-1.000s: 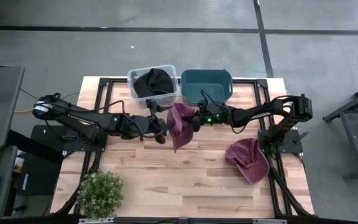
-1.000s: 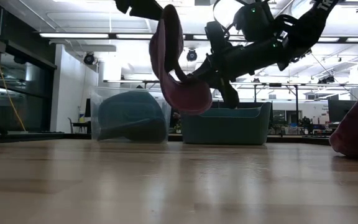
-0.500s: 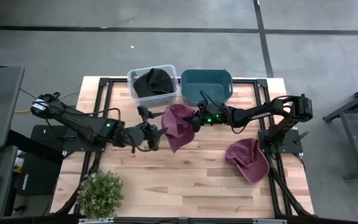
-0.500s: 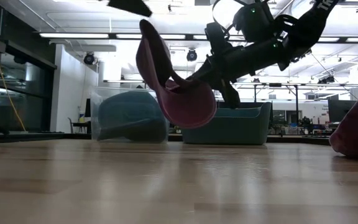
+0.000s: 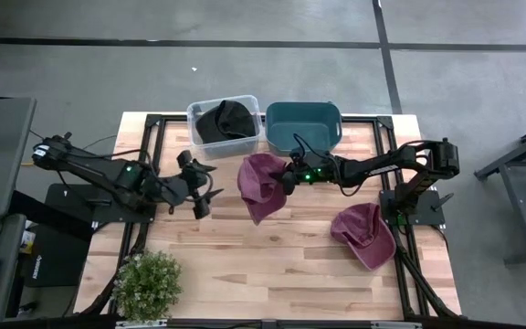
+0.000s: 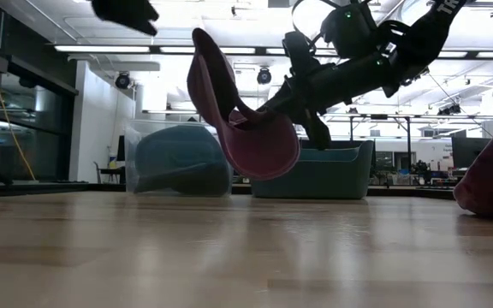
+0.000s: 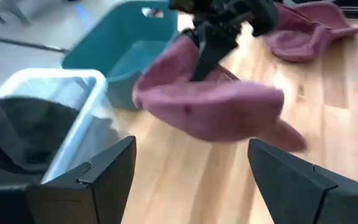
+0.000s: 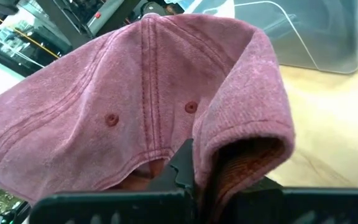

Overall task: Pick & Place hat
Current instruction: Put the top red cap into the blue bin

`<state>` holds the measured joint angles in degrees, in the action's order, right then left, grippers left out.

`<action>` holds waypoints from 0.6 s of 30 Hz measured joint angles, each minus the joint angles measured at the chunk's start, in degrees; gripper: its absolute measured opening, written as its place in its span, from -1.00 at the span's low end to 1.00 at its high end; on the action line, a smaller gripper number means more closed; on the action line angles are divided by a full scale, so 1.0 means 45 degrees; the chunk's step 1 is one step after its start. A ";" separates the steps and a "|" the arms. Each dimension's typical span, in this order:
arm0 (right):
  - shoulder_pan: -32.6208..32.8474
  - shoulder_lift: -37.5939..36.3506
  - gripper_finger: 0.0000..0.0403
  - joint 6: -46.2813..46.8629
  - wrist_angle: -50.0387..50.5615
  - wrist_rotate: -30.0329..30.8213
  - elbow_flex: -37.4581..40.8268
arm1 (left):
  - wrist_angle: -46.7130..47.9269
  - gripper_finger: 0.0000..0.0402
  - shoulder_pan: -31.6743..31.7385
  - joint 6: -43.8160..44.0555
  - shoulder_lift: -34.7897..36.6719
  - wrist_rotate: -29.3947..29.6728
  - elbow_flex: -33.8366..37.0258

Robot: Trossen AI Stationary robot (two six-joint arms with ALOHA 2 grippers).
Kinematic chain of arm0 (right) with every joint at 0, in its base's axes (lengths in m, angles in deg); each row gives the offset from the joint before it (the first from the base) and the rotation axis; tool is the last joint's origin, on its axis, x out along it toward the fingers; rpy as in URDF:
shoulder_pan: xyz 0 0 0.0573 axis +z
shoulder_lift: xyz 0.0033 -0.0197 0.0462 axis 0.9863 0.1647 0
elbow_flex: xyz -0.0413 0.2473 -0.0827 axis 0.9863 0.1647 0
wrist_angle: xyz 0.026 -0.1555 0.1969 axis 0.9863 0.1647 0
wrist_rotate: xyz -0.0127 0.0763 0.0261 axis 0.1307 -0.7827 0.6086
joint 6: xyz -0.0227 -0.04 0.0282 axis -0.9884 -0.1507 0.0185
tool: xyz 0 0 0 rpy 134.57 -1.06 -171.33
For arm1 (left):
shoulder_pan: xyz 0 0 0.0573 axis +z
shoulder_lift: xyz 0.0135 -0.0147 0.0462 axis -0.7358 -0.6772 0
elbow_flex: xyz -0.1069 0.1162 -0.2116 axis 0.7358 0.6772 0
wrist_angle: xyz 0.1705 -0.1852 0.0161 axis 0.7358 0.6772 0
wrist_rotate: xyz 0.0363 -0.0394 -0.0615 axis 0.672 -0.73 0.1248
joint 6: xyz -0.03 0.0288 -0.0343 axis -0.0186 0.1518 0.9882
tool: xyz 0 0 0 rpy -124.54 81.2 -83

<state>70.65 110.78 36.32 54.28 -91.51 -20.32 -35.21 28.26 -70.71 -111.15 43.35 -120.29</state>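
A maroon cap [image 5: 261,183] hangs in the air over the table's middle, held by my right gripper [image 5: 287,175], which is shut on it. The cap also shows in the low view [image 6: 251,128], in the left wrist view [image 7: 210,106] and in the right wrist view [image 8: 135,99]. My left gripper [image 5: 204,187] is open and empty, to the left of the cap and apart from it. A second maroon cap [image 5: 365,235] lies on the table at the right. My right gripper pinches the cap's lower edge [image 8: 229,155] between its two fingers, where the cloth folds over beside them. The fingers come about level from the table's right side. The cap is lifted clear of the table [image 6: 255,145], and its crown bulges away from the gripper.
A clear bin [image 5: 199,117] holding a black hat [image 5: 225,121] and a teal bin [image 5: 304,126] stand side by side at the far edge. A potted plant [image 5: 147,285] stands at the near left corner. Bare wood lies below the held cap.
My left gripper has drawn back from the cap toward the table's left edge. The cap has stayed in my right gripper, has tipped, and now hangs a little lower and more spread out.
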 joint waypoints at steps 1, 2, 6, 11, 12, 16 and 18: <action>0.0000 -0.0002 -0.95 0.0000 0.0052 -0.0023 -0.0002 | -0.0046 0.45 0.0000 0.0246 0.0158 -0.0233 0.0165; 0.0000 -0.0002 -0.95 0.0000 0.0071 -0.0079 -0.0002 | -0.0153 0.45 0.0000 0.0459 0.0360 -0.0473 0.0369; 0.0016 -0.0002 -0.95 -0.0083 0.0133 -0.0141 -0.0002 | -0.0634 0.45 -0.0002 0.1243 0.1296 -0.0846 0.1550; 0.0029 -0.0002 -0.95 -0.0092 0.0170 -0.0141 -0.0002 | -0.2624 0.45 0.0000 0.1588 0.2731 -0.1311 0.3460; 0.0029 -0.0002 -0.95 -0.0092 0.0170 -0.0144 -0.0007 | -0.3013 0.45 0.0000 0.1619 0.3052 -0.1379 0.3866; 0.0029 -0.0002 -0.95 -0.0092 0.0170 -0.0394 -0.0007 | -0.4904 0.45 0.0000 0.1631 0.4172 -0.1667 0.5380; 0.0029 -0.0007 -0.95 -0.0092 0.0170 -0.0487 -0.0016 | -0.5606 0.45 0.0000 0.1637 0.4619 -0.1667 0.5993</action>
<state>70.78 110.75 35.90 55.04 -93.71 -20.39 -60.44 28.26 -63.35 -90.36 35.85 -93.32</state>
